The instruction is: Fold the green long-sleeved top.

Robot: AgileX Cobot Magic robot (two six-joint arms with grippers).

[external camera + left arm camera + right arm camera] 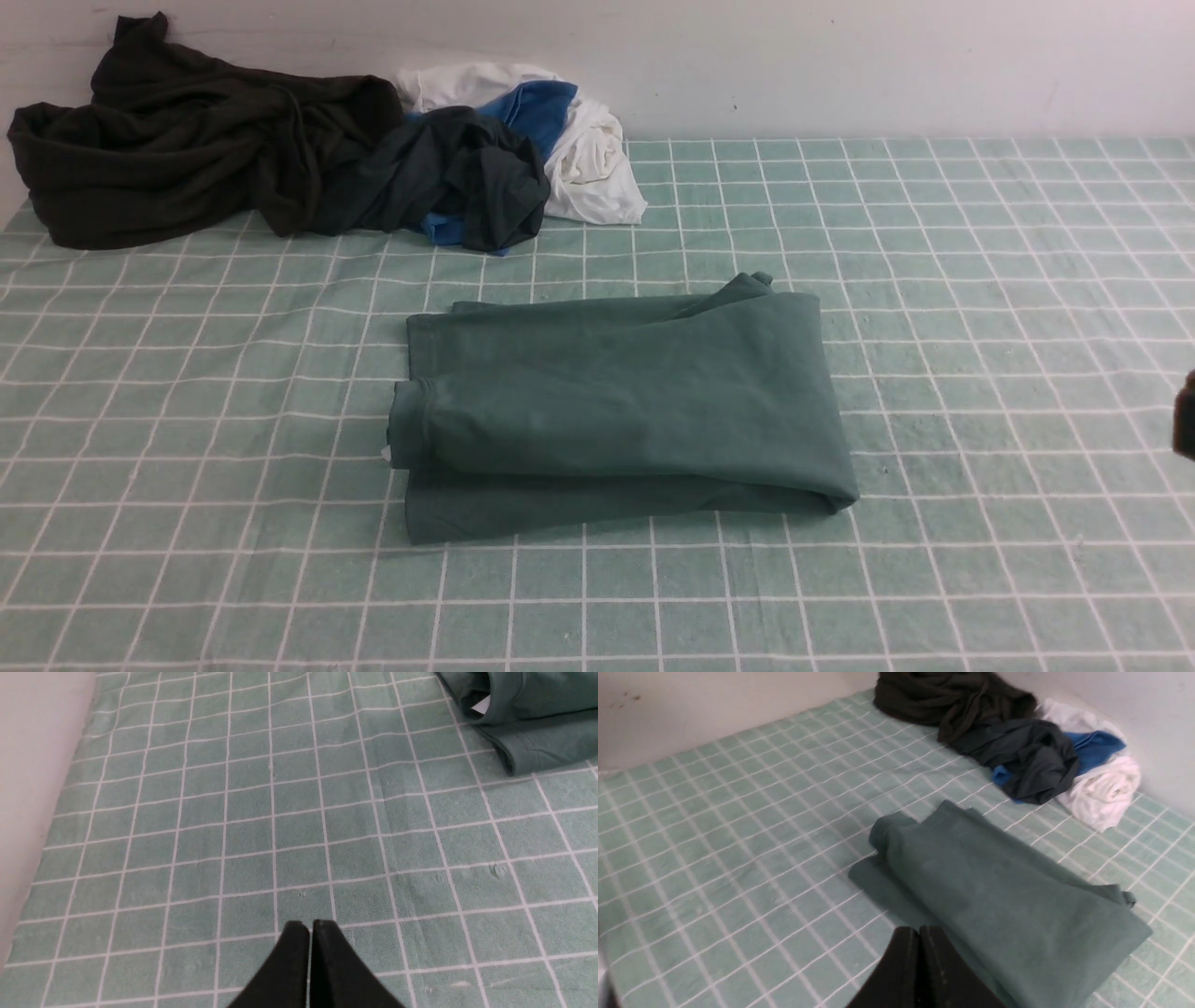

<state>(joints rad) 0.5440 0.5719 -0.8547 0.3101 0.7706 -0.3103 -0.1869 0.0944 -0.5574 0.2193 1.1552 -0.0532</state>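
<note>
Nearest the lens, the left gripper (310, 926) and right gripper (919, 933) sit pressed together and empty, while the green long-sleeved top (621, 406) lies folded mid-cloth, where any snagging pass could undo its loose layers.

- The green top (621, 401) lies folded mid-tabletop (980, 280), the one obstacle there.
- Bare checked cloth (187, 392) all round it: wide room left, right and along the near edge.
- A clothes heap (308, 159) blocks the far-left corner against the wall (840, 56).
- Far right looks open, though the edge is poorly seen.
</note>
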